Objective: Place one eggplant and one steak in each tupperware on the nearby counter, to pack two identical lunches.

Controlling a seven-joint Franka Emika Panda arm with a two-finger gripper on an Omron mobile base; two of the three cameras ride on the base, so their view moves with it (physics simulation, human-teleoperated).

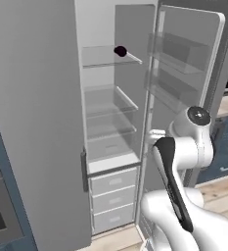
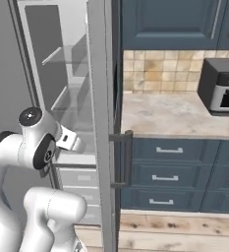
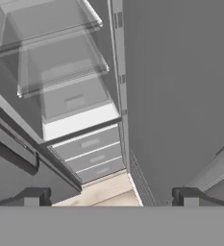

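1. Here the fridge (image 1: 110,122) stands open, its door (image 1: 189,59) swung to the right, glass shelves and drawers bare but for one item.
2. The counter (image 2: 175,115) lies right of the fridge.
3. The arm (image 1: 184,147) is folded low before the drawers.
4. The gripper (image 3: 111,197) hangs with fingers wide apart, holding nothing, aimed down at the drawers and floor.
5. The eggplant (image 1: 120,51) sits on the top shelf, well above and behind the fingers; the hand must likely rise and tip up toward it.
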